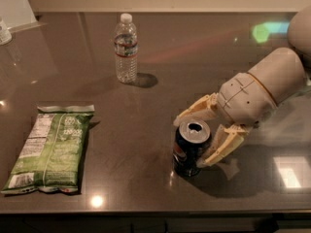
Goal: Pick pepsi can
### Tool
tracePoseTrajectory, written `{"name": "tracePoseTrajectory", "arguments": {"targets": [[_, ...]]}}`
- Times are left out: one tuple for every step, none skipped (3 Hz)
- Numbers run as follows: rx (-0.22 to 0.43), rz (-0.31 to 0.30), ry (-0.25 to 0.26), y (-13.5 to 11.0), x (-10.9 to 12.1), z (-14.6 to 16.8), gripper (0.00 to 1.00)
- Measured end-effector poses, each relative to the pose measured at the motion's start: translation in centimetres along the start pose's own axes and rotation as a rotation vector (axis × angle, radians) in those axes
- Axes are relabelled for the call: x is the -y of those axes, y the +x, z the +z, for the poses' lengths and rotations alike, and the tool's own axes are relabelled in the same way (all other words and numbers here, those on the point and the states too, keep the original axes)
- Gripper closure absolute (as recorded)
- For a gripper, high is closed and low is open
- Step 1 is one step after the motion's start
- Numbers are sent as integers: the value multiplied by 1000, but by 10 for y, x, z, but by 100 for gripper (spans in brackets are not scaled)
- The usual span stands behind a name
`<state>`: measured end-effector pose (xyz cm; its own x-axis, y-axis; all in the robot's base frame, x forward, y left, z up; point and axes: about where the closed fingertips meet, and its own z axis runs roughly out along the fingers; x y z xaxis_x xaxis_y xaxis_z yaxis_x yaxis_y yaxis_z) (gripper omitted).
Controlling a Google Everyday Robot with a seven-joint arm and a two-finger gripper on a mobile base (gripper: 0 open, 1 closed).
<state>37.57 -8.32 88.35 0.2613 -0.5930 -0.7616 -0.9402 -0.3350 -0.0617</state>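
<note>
The pepsi can [187,152] is a small dark blue can with an opened silver top, standing upright on the dark table [146,178] at the front centre-right. My gripper [190,142] reaches in from the right, with its cream fingers on either side of the can. One finger [194,111] lies along the can's far edge. The other finger [221,147] is at the can's near right side. The jaws are open around the can and very close to it. The can rests on the table.
A clear plastic water bottle [125,50] stands upright at the back centre-left. A green chip bag [51,147] lies flat at the front left. The table's front edge runs along the bottom of the view. A white object [5,30] sits at the far left edge.
</note>
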Motion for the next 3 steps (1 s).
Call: {"name": "tracePoseTrajectory", "arguments": {"targets": [[16,1,-8,-5,-1,1,64],[18,12,2,-21,0,-4,87],[33,15,17,-46,-1,-16,100]]}}
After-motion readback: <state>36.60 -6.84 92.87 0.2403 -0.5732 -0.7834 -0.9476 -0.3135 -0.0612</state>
